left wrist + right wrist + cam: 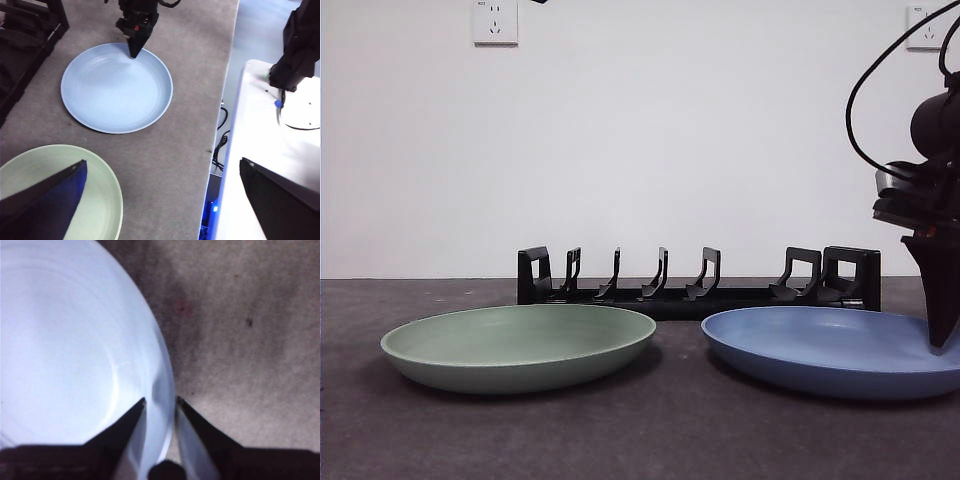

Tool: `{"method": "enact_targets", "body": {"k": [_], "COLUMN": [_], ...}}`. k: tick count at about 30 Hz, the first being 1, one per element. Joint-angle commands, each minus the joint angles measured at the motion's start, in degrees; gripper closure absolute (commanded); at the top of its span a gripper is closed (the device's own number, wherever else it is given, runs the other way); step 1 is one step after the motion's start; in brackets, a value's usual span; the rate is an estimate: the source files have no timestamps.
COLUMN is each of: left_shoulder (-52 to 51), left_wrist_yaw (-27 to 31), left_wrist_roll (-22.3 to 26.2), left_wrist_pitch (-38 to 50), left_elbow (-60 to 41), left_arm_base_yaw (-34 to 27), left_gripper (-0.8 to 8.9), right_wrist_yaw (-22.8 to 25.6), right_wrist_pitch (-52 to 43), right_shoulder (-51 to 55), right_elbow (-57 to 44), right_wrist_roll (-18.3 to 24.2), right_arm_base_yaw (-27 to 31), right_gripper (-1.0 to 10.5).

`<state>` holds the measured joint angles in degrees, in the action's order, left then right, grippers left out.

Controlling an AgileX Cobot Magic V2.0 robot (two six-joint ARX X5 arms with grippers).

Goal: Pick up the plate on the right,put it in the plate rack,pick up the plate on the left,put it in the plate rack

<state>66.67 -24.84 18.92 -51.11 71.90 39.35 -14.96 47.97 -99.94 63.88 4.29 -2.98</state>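
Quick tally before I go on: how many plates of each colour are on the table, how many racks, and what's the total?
Blue plates: 1, the blue plate, its rim between the jaws of the right gripper
Green plates: 1, the green plate, flat on the table
Racks: 1, the plate rack, no plate in it
Total: 3

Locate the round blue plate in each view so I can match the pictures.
Front view: round blue plate at lower right, before the black plastic rack.
Left wrist view: upper centre, beyond the green plate.
Right wrist view: fills the left.
Shared landmark: the right tool straddling its rim.
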Motion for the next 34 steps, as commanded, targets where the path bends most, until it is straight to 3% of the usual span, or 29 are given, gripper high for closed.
{"method": "enact_targets", "body": {"k": [1, 12, 16, 22, 27, 31, 34], "left_shoulder": [0.2, 1.5, 2.8, 5.0, 7.4, 9.1, 9.9], "left_wrist_yaw": [1.2, 4.2, 7.1, 14.8, 25.1, 34.8, 38.9], "left_wrist_roll": [1.3, 5.5, 8.8, 16.8, 22.1, 26.2, 29.6], "left_wrist_pitch": [0.5, 0.5, 0.3, 0.0, 2.0, 5.9, 8.4], "left_elbow": [0.2, 0.2, 0.2, 0.2, 0.2, 0.2, 0.2], "left_arm_base_yaw": [0.6, 3.6, 5.9, 11.9, 17.4, 20.3, 21.3], "left_gripper": [0.73, 0.73, 0.74, 0.96, 0.96, 0.96, 0.96], "right_wrist_yaw": [0.0, -0.1, -2.8, -10.6, -12.1, -16.0, -16.2], "right_wrist_pitch": [-0.1, 0.7, 3.9, 11.8, 18.5, 22.2, 24.2], "right_shoulder": [-1.4, -0.4, 2.9, 8.5, 10.7, 11.6, 12.2], "right_elbow": [0.1, 0.6, 2.6, 9.3, 14.6, 17.1, 18.5], "right_wrist_roll": [-0.2, 0.1, 0.7, 1.9, 3.1, 3.5, 3.6], "right_arm_base_yaw": [-0.1, 0.0, 0.0, -0.1, -1.2, -2.1, -3.3], "right_gripper": [9.4, 9.6, 9.6, 9.6, 9.6, 9.6, 9.6]}}
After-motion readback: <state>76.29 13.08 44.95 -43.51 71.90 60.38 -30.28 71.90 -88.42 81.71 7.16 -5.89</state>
